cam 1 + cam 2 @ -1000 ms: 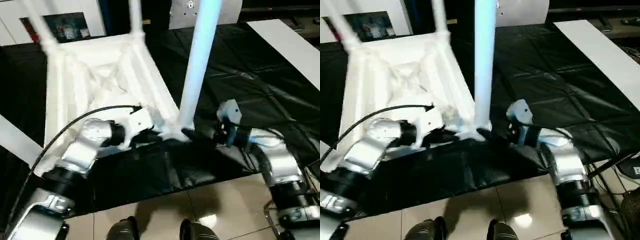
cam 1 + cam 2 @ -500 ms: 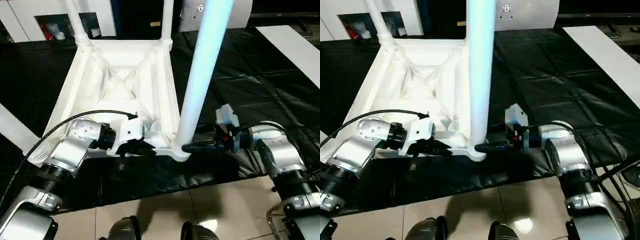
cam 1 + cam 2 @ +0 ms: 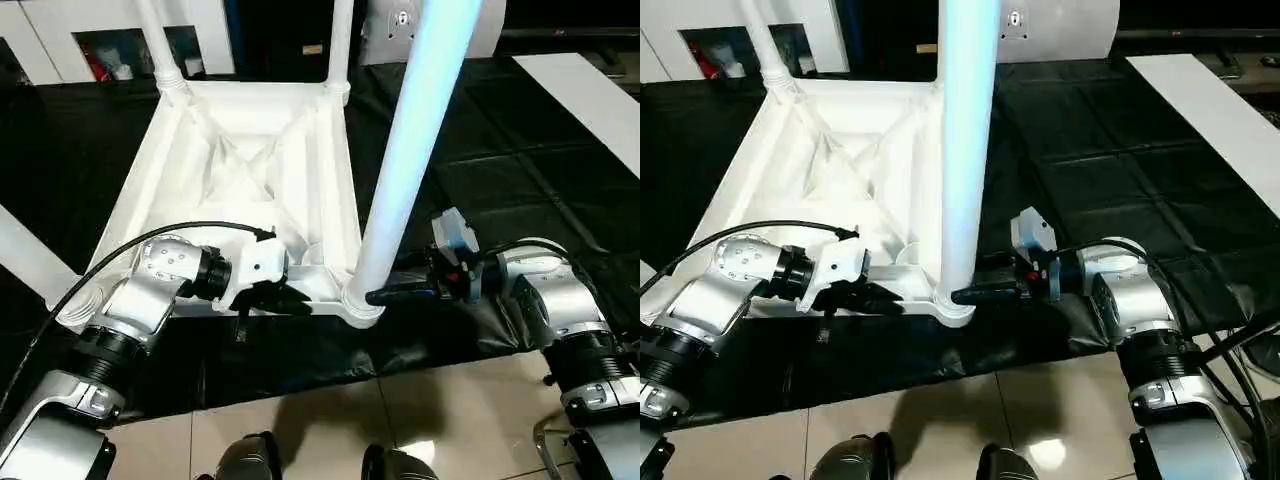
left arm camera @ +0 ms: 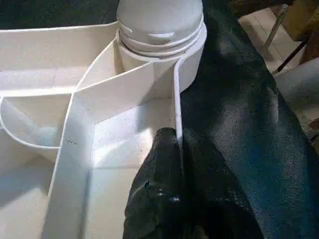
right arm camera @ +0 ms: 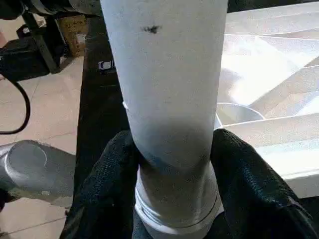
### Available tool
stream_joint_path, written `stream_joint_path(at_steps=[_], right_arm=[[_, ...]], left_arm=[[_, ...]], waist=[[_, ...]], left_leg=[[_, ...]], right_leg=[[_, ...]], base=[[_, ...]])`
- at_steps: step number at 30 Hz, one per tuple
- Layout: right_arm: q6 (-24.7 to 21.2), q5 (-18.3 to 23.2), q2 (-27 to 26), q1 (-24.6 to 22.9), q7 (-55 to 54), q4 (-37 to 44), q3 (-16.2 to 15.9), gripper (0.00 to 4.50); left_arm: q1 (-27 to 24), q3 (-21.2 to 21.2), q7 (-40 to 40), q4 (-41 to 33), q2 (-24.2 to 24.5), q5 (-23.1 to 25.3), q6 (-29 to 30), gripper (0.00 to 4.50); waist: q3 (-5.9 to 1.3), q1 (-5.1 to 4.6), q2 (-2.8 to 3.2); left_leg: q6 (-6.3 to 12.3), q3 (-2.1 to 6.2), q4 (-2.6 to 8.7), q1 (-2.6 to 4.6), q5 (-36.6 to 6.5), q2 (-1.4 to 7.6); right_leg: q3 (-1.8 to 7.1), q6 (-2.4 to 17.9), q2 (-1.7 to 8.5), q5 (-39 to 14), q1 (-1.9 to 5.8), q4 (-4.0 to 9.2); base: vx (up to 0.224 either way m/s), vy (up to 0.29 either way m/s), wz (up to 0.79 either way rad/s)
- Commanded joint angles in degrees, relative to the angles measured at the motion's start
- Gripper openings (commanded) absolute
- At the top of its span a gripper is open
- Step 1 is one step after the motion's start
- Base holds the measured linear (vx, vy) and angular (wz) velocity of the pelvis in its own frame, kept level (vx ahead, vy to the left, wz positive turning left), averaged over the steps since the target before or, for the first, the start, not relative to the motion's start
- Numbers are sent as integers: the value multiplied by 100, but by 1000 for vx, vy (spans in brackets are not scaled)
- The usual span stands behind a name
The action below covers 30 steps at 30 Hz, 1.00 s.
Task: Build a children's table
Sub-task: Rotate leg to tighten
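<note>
The white table top [image 3: 250, 170] lies upside down on a black sheet, its ribbed underside facing up. Two legs [image 3: 340, 40] rise from its far corner sockets. A third leg [image 3: 405, 170] stands in the near right socket [image 3: 362, 303], and my right gripper [image 3: 385, 295] is shut on its base, one black finger [image 5: 107, 184] on each side. My left gripper [image 3: 285, 300] is shut on the table's near rim wall [image 4: 177, 124], close to that socket. Another white leg [image 3: 30, 265] crosses the left edge by the near left corner; its base is hidden.
The black sheet [image 3: 520, 170] covers the work surface around the table. A white board [image 3: 590, 90] lies at the far right. Tiled floor [image 3: 330, 410] and my two feet [image 3: 310, 465] are at the near edge. White cabinets [image 3: 60, 30] stand at the back.
The view has steadied and shifted. The third leg now leans a little more in its socket. Both grippers keep their holds.
</note>
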<state>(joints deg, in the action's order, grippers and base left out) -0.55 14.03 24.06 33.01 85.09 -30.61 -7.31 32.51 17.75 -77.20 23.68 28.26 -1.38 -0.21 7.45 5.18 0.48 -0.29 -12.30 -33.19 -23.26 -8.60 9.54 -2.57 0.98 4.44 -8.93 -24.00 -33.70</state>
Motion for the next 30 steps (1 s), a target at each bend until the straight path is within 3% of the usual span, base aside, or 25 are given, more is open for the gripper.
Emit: stream_joint_path(at_steps=[1, 6, 9, 10, 11, 12, 13, 15, 16, 17, 18, 21, 23, 25, 26, 28, 30], right_arm=[[62, 78, 22, 26, 234, 29, -103, 188], [-183, 123, -26, -122, 62, 238, -99, 188], [-409, -158, -438, -446, -1165, 595, -71, 188], [-491, -249, -588, -532, -1541, 686, -66, 188], [-491, -256, -604, -540, -1575, 696, -63, 188], [-493, -322, -865, -698, -2025, 898, -49, 188], [-627, -383, -1015, -759, -2314, 983, -61, 188], [-898, -506, -1240, -799, -2811, 1033, -66, 188], [-918, -550, -1465, -822, -3166, 1084, -35, 187], [-930, -551, -1499, -825, -3216, 1093, -28, 187], [-1259, -648, -1879, -839, -3951, 1213, 40, 187], [-1546, -733, -2281, -867, -4653, 1333, 57, 187], [-1829, -933, -2778, -821, -5661, 1296, 140, 187], [-1810, -920, -2973, -785, -5997, 1236, 247, 187], [-1648, -815, -3009, -771, -5928, 1214, 294, 222], [-1366, -830, -2865, -783, -5706, 1237, 270, 257], [-1313, -793, -2752, -783, -5556, 1216, 332, 260]], left_arm=[[142, 91, -183, -145, -21, -53, -132, 0], [145, 5, 5, -178, -104, -100, 52, 0], [151, -97, 704, -407, -362, 0, 638, 0], [158, -94, 939, -460, -435, 104, 791, 0], [159, -93, 962, -464, -443, 114, 802, 0], [202, -101, 1414, -538, -608, 307, 1181, 0], [236, -115, 1661, -589, -733, 378, 1414, 0], [277, -151, 1986, -689, -948, 420, 1754, 0], [326, -248, 2357, -718, -1192, 422, 1993, 0], [334, -263, 2413, -720, -1228, 422, 2028, 0], [435, -350, 2895, -722, -1561, 461, 2307, 0], [553, -426, 3376, -700, -1874, 524, 2511, 0], [684, -506, 3956, -653, -2190, 700, 2665, 0], [690, -484, 4077, -692, -2266, 803, 2686, 0], [654, -454, 4045, -761, -2289, 811, 2686, 0], [568, -388, 3905, -893, -2240, 808, 2631, 0], [517, -373, 3817, -898, -2127, 813, 2529, 0]], waist=[[-502, -30, -70], [-488, -27, -58], [-464, -31, -58], [-425, -62, -41], [-413, -87, -56], [-388, -94, -19], [-376, -134, -42], [-356, -183, -44], [-331, -260, -37], [-337, -276, -36], [-330, -307, -37], [-336, -377, -16], [-326, -394, -4], [-329, -410, 8], [-333, -413, 2], [-363, -399, 31], [-386, -385, 34]], left_leg=[[459, 176, 355, 232, -1152, 419], [410, 182, 357, 233, -1232, 416], [358, 186, 379, 232, -1311, 421], [202, 208, 410, 243, -1614, 414], [142, 223, 425, 231, -1720, 410], [31, 255, 436, 236, -1895, 406], [-70, 264, 452, 269, -2085, 404], [-159, 281, 464, 276, -2232, 397], [-242, 319, 471, 268, -2479, 376], [-259, 323, 466, 287, -2527, 372], [-262, 330, 465, 289, -2608, 360], [-257, 370, 509, 246, -2613, 350], [-291, 358, 518, 281, -2723, 355], [-292, 368, 513, 312, -2871, 328], [-275, 367, 516, 310, -2866, 329], [-209, 341, 537, 305, -2689, 347], [-125, 315, 551, 266, -2399, 360]], right_leg=[[241, 1475, 431, -1493, 230, 314], [248, 1449, 428, -1581, 218, 320], [253, 1413, 423, -1706, 206, 330], [260, 1328, 434, -2092, 169, 376], [264, 1267, 446, -2280, 187, 393], [265, 1135, 473, -2658, 172, 428], [270, 1047, 463, -2883, 139, 469], [267, 990, 456, -3086, 129, 477], [244, 830, 465, -3483, 117, 523], [243, 800, 465, -3539, 106, 543], [238, 746, 464, -3599, 96, 572], [197, 634, 452, -3528, 132, 594], [216, 645, 429, -3392, 59, 618], [211, 585, 438, -3429, 48, 656], [209, 567, 434, -3381, 54, 661], [224, 619, 422, -2838, 80, 641], [241, 770, 401, -2214, 117, 581]], base=[[0, 0, 0], [0, 0, 0], [0, 0, 0], [0, 0, 0], [0, 0, 0], [0, 0, 0], [0, 0, 0], [0, 0, 0], [0, 0, 0], [0, 0, 0], [0, 0, 0], [0, 0, 0], [0, 0, 0], [0, 0, 0], [0, 0, 0], [0, 0, 0], [0, 0, 0]])
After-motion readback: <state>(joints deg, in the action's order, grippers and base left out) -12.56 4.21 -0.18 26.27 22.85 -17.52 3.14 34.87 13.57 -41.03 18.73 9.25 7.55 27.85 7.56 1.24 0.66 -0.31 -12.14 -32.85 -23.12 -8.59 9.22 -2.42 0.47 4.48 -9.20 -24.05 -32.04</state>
